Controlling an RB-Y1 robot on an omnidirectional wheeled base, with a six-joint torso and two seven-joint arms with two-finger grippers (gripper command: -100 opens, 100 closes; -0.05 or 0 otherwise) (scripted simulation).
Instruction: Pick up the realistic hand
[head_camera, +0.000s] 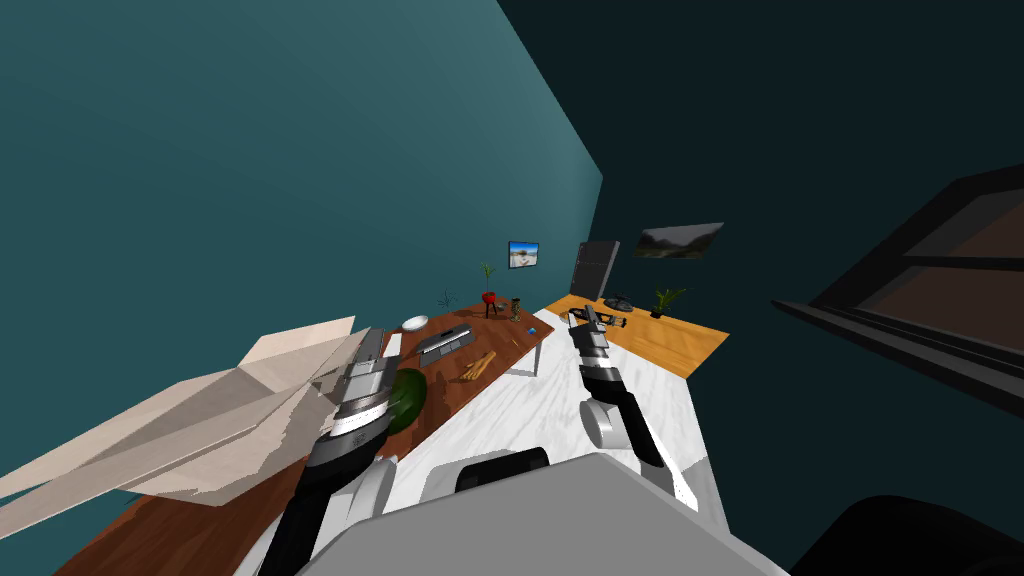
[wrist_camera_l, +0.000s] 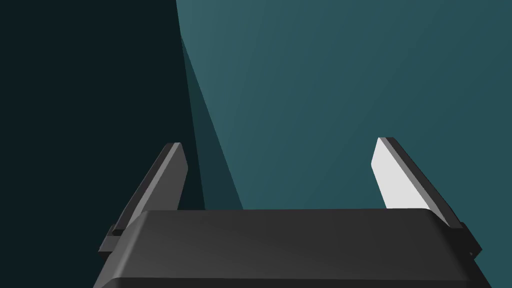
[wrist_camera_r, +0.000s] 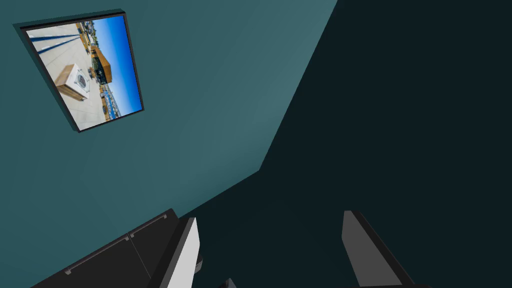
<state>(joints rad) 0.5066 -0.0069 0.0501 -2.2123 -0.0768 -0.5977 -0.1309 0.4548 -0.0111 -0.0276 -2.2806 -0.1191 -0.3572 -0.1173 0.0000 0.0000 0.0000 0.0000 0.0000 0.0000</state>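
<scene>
The hand is a small tan shape lying flat on the brown desk, near its front edge. My left gripper is raised over the desk's near part, to the left of the hand and well short of it. In the left wrist view the left gripper stands open with nothing between its fingers. My right gripper is held up over the floor to the right of the desk, and the right gripper is open and empty too.
On the brown desk lie a grey keyboard, a white bowl, a round green object, a red item and a big beige folded shape. An orange desk stands beyond the white floor.
</scene>
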